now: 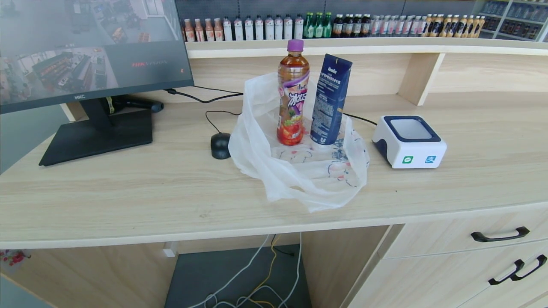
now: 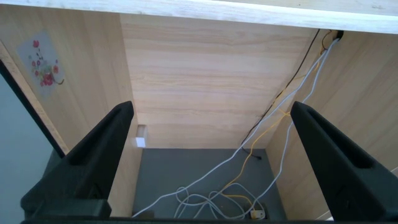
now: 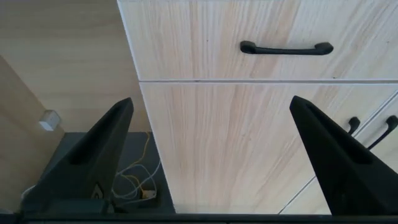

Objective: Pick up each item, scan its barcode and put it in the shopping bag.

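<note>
A pale wooden bench point(image 1: 128, 188) carries a white plastic shopping bag point(image 1: 295, 179), slumped open at its middle. Inside the bag's open mouth stand two items side by side: an orange drink bottle point(image 1: 293, 94) with a purple cap, upright, and just to its right a dark blue squeeze tube, leaning slightly. To the right of the bag sits a white and blue barcode scanner point(image 1: 409, 141). To the left lie a black mouse point(image 1: 220, 145) and a monitor point(image 1: 85, 51). The left hand point(image 2: 212, 109) is spread wide, holding nothing, facing cables point(image 2: 280, 124) under the bench. The right hand point(image 3: 211, 102) is likewise spread and empty, facing a drawer front with a black handle point(image 3: 286, 48).
</note>
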Controlling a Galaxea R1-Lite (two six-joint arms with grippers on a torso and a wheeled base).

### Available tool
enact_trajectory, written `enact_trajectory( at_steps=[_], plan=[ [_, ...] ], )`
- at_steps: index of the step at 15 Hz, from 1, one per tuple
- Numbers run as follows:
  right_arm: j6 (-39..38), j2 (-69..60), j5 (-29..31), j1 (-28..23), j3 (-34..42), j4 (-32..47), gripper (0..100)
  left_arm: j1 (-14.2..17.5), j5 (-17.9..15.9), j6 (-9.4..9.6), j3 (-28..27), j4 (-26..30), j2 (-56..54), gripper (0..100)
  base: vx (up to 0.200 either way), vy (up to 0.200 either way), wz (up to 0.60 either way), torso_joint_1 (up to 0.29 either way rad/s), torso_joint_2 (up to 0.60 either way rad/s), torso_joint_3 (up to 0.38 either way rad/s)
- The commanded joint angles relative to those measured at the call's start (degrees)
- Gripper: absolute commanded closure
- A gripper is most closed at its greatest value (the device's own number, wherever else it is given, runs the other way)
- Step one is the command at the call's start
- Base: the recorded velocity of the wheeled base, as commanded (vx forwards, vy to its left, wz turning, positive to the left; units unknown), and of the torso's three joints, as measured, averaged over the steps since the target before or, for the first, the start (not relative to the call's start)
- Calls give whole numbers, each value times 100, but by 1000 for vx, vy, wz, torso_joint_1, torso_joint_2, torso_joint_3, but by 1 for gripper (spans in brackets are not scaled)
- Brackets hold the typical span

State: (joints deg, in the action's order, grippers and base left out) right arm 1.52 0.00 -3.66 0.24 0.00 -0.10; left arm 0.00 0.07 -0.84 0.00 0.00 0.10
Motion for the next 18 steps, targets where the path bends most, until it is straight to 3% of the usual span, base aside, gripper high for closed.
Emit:
enact_trajectory(
  at_steps=[1,3,11,18],
  plan=[
    [6,0,-3,2,0,1,0,0,1,-4,0,0,-1,0,-200,0,0,-2,2,12],
    [-3,0,5,2,0,1,0,0,1,5,0,0,-1,0,-200,0,0,7,2,-2],
    [-3,0,5,2,0,1,0,9,1,-21,0,0,-1,0,0,0,0,0,0,0],
    [-3,0,5,2,0,1,0,9,1,-48,0,0,-1,0,0,-200,0,3,2,2]
  ],
)
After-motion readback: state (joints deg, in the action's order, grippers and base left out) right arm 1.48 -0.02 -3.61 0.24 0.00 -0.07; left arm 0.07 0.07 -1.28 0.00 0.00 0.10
